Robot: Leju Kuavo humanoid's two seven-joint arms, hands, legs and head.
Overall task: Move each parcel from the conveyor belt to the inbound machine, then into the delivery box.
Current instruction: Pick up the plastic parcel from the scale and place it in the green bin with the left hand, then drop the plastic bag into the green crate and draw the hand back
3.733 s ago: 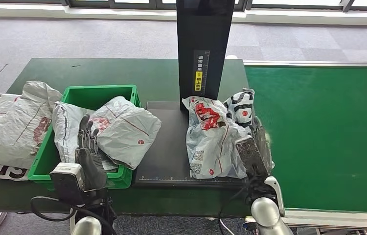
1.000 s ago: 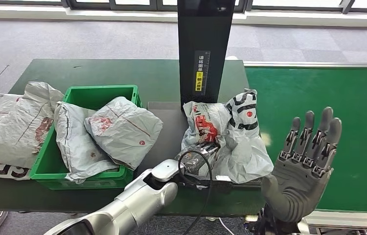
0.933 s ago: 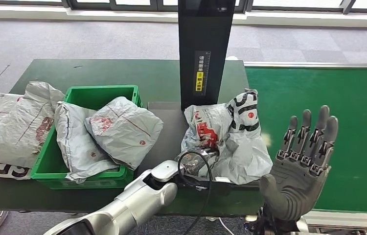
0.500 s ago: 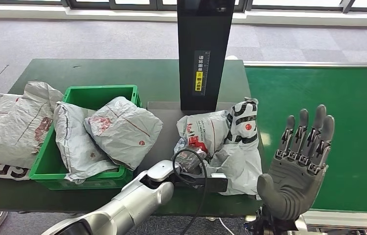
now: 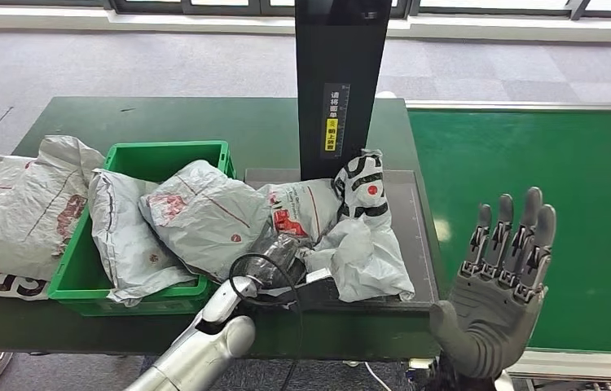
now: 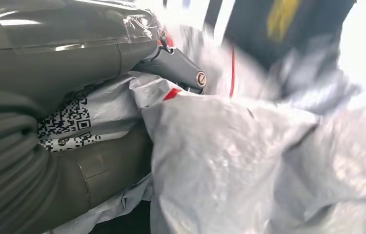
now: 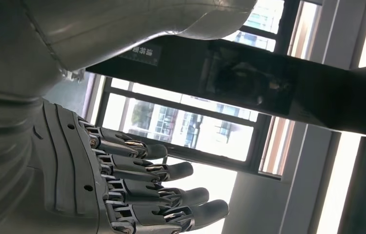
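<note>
While left hand (image 5: 276,254) grips crinkled grey plastic parcel (image 5: 331,236), right hand (image 5: 498,301) spread, holding nothing.

Head view looks down from high; wrist views sit close, the left sharing its grey parcel (image 5: 318,232).

The dark green surface (image 5: 204,122) stands on grey carpeted floor (image 5: 123,61), with window frames (image 5: 465,10) along the far wall.

Yellow Chinese label (image 5: 330,119) on black column (image 5: 341,81), characters too small.
</note>
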